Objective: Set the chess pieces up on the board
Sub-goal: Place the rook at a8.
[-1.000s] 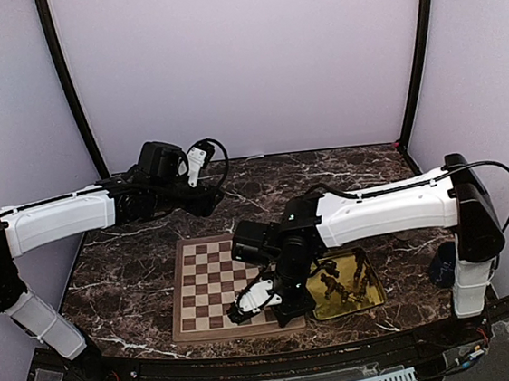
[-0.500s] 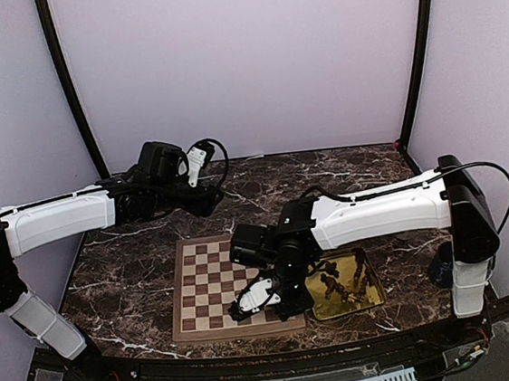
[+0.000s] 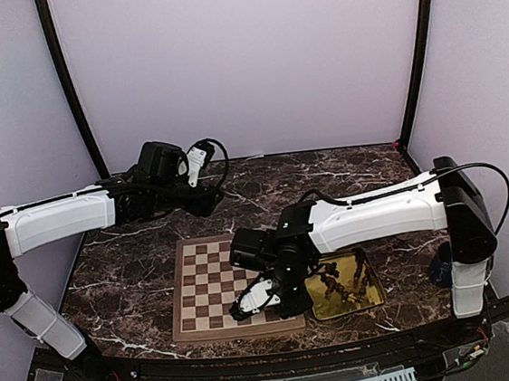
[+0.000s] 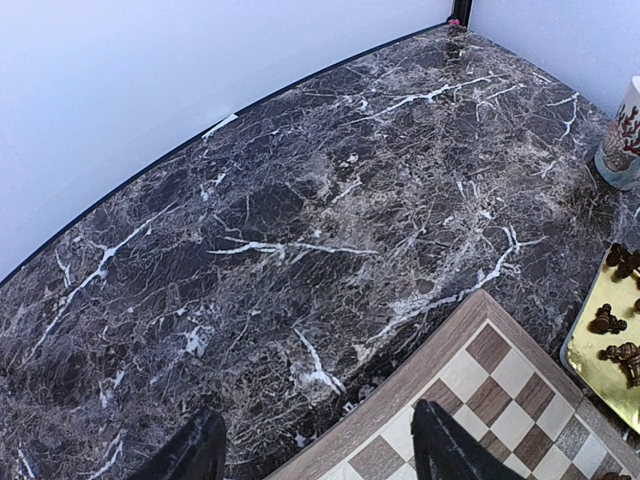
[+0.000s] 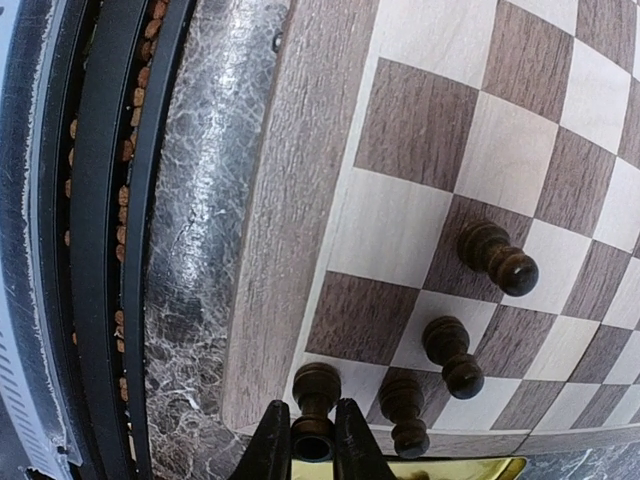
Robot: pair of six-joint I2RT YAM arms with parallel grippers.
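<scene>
grip belongs to the right gripper [image 5: 312, 442], closed on an upright chess piece [image 5: 316, 385] whose long axis runs straight up between its jaws at the board's [image 5: 290, 200] near corner square, while the left gripper [image 4: 318, 450] hangs open, well apart.

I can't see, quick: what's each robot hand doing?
Left gripper: open, holding nothing.
Right gripper: shut on a chess piece.

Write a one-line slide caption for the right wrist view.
Right end effector grips a chess piece at the board corner, beside three placed pieces.
</scene>
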